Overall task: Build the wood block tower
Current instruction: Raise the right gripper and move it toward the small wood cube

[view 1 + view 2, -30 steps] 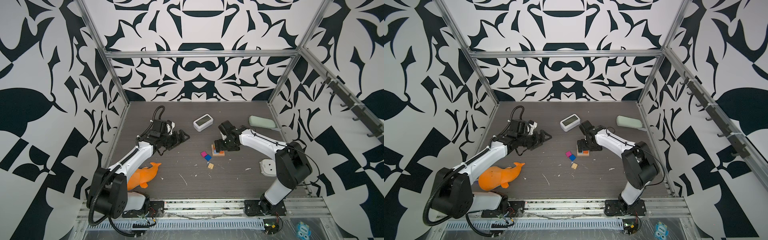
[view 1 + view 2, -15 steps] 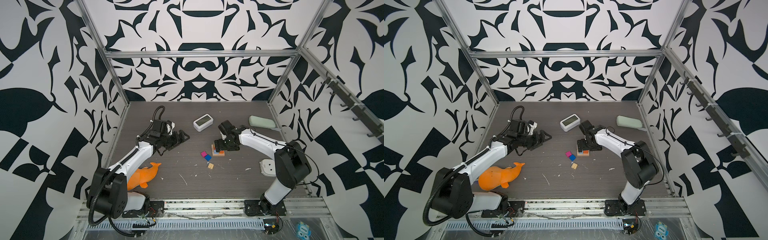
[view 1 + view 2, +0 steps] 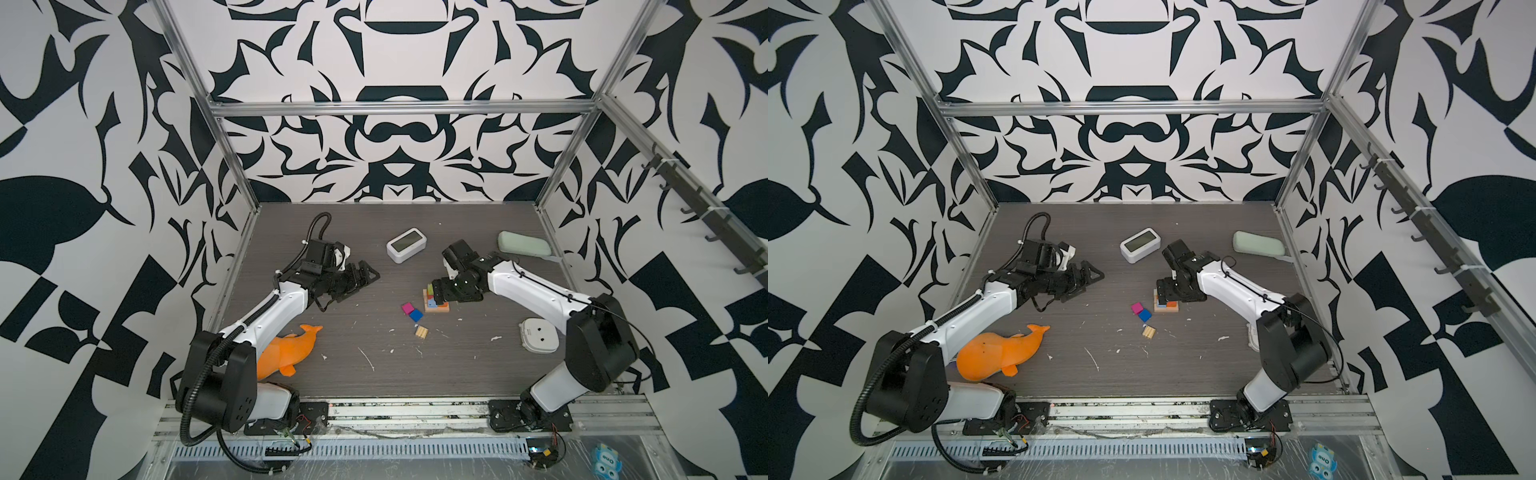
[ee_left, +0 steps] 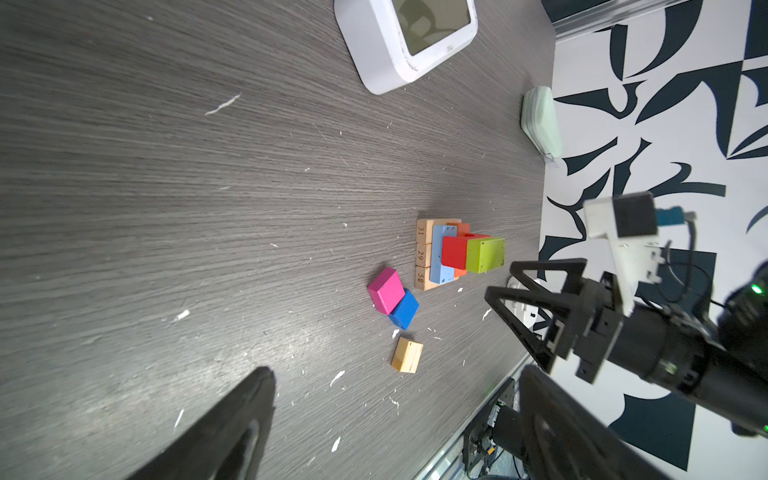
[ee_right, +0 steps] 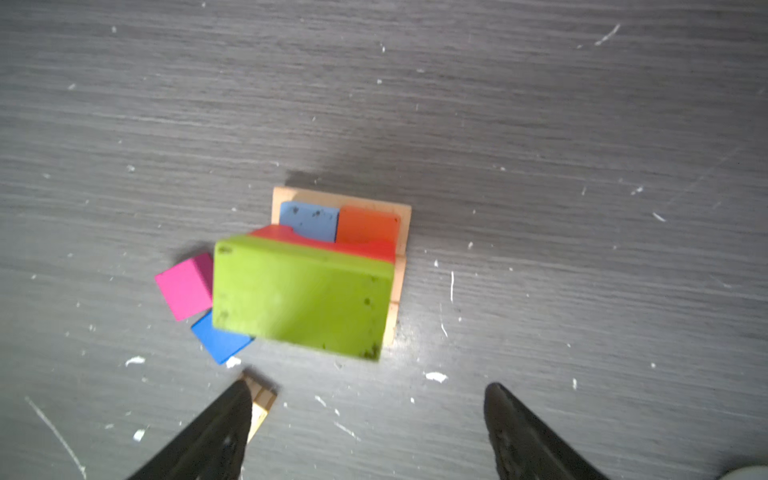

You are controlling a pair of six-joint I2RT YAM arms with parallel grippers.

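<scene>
Right gripper [image 5: 370, 388] hangs just over the tower [image 4: 440, 257], jaws apart and empty. That stack stands near the table's middle, a little toward the right edge, with the lime green block [image 5: 299, 295] topmost and slightly askew. Best to rise straight clear without brushing it, then fetch 1 of 3 loose cubes, probably the magenta cube [image 4: 386, 291]. Left gripper [image 3: 365, 282], spread wide, sits toward the left edge.
</scene>
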